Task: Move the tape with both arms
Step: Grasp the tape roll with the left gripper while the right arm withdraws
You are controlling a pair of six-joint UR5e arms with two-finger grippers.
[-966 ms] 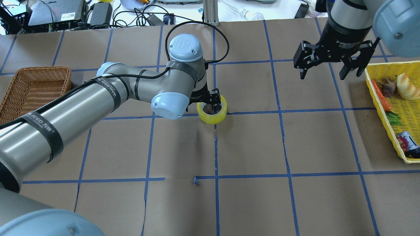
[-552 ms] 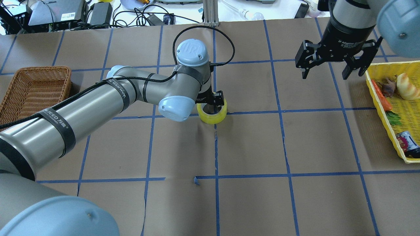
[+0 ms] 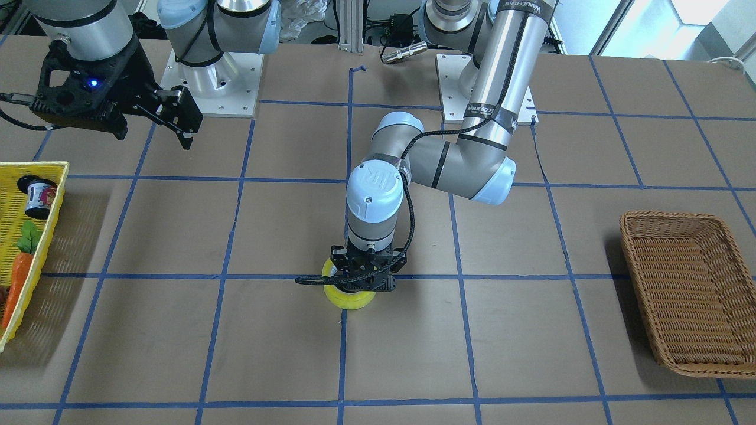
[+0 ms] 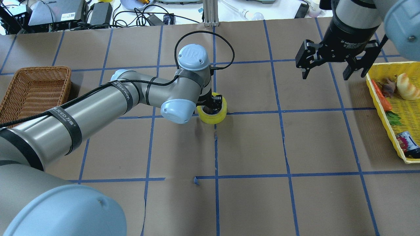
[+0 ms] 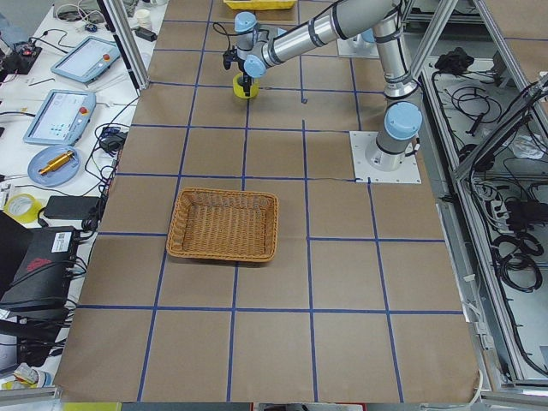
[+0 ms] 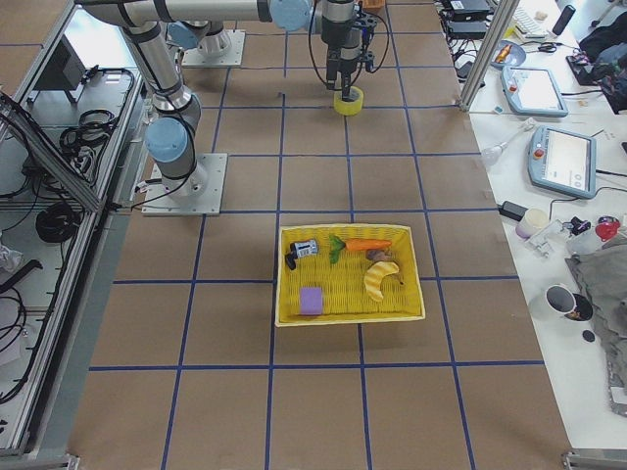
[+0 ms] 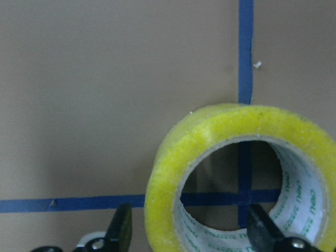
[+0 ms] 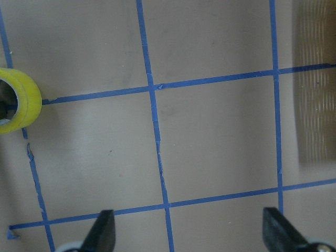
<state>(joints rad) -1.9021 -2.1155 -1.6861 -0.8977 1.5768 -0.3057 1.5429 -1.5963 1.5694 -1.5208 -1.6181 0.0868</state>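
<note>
Yellow tape roll [image 4: 211, 117] lying flat; L gripper [image 7: 190, 236] parted, straddling the roll's wall, not clamped; R gripper [image 8: 191, 233] spread wide, well away

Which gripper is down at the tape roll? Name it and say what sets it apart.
The left gripper: it is open astride the wall of the yellow tape roll, one finger inside the ring. The right gripper hangs open, well away from it.

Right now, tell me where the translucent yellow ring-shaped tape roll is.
Overhead view, centre: the translucent yellow tape roll lies flat on a blue grid-line crossing, the left arm's black claw straddling its wall.
</note>
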